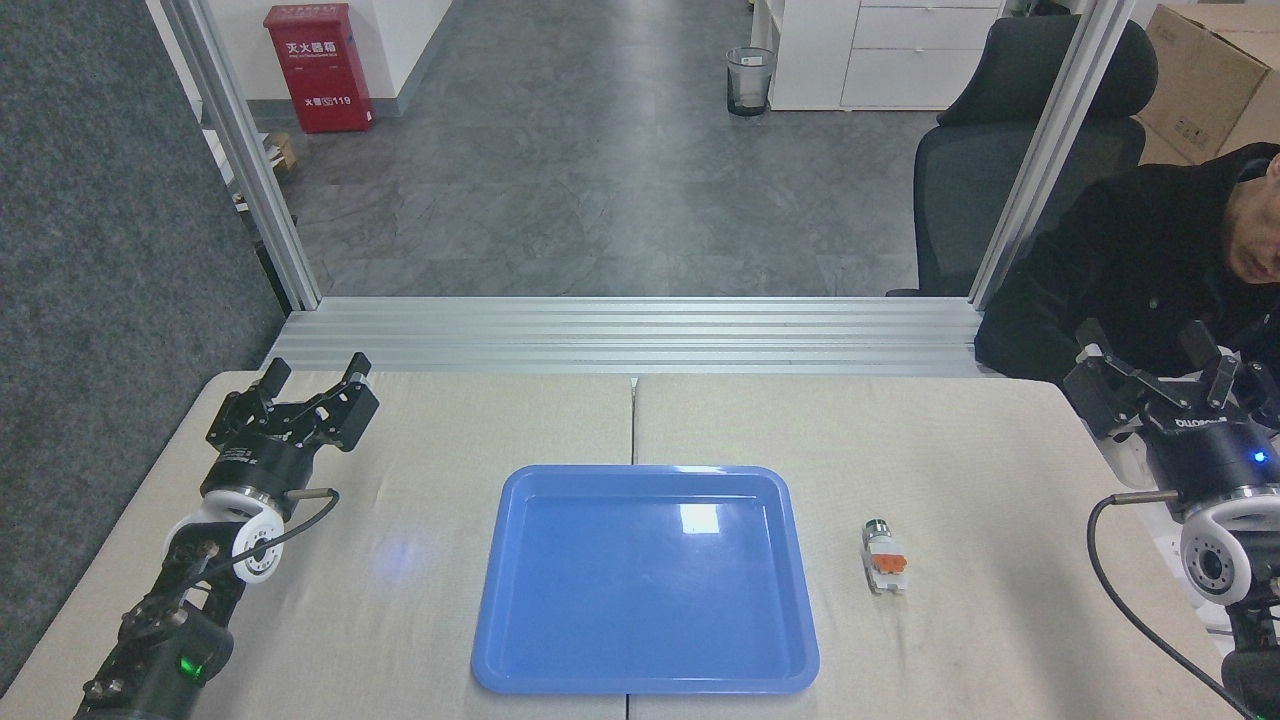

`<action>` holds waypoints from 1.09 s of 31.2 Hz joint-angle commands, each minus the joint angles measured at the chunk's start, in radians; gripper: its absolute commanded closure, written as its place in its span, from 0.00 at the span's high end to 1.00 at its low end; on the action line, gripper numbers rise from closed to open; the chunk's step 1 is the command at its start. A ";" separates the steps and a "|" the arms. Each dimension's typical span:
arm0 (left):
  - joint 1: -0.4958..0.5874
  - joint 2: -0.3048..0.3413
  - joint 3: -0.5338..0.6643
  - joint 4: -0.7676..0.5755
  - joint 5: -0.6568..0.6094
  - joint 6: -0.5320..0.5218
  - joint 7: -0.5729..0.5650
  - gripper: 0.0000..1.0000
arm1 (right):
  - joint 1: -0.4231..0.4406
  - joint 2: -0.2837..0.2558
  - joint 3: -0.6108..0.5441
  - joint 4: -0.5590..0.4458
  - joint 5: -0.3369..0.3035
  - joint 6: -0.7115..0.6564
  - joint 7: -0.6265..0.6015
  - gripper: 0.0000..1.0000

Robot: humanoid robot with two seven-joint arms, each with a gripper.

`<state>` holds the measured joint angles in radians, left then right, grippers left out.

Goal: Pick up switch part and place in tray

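— Switch part [884, 557], where was it?
— It lay on the worktop [980, 470], just right of the blue tray [645, 680].
— And the arms?
— Left gripper [315, 372] stood open at far left; right gripper [1150, 350] stood open at far right, both gripping nothing.

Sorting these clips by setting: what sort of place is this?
Probably an office used as a robot test area: a black office chair, white drawer cabinets, and a silver aluminium frame post around the table.

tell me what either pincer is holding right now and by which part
Nothing is held. The left pincer and right pincer are both open and empty; the switch part lies on the table, right of the tray.
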<state>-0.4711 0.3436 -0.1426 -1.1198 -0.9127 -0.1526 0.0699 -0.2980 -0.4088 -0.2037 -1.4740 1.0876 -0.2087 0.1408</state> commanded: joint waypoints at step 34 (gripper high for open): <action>0.000 0.000 0.000 0.000 0.000 0.001 0.001 1.00 | 0.000 -0.004 -0.025 0.003 0.000 -0.003 0.000 0.99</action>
<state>-0.4710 0.3436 -0.1427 -1.1198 -0.9127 -0.1525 0.0699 -0.2989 -0.4149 -0.2236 -1.4737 1.0872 -0.2114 0.1409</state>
